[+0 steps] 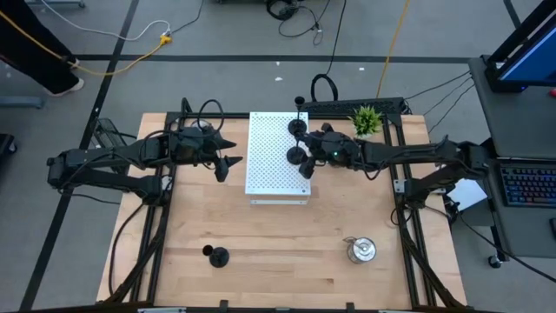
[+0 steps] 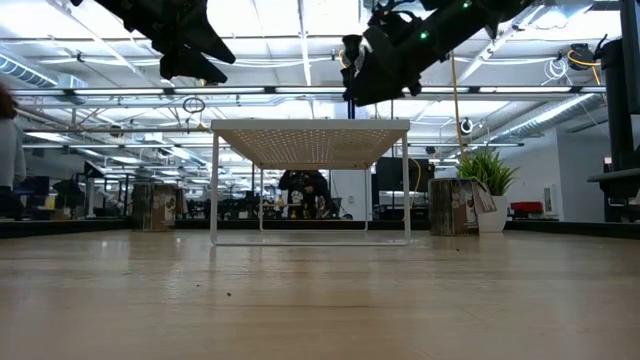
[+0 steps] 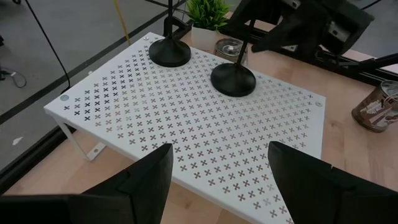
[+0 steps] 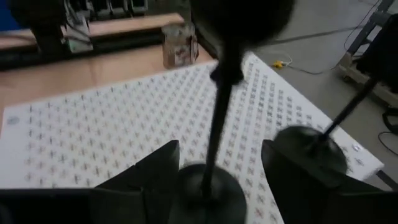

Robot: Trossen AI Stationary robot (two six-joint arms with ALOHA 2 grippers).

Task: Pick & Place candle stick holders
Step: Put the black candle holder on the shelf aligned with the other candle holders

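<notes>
One black candle stick holder (image 4: pixel 214 168) stands upright between the right gripper (image 4: pixel 217 177)'s spread fingers, stem vertical.

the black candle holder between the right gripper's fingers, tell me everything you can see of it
The black candle holder has a round, flat matte base, a thin upright stem and a dark rounded top. It stands upright on the white perforated shelf, near the edge by the right arm. The right gripper has its fingers on either side of the stem, apart. A second black holder stands beside it.
</notes>
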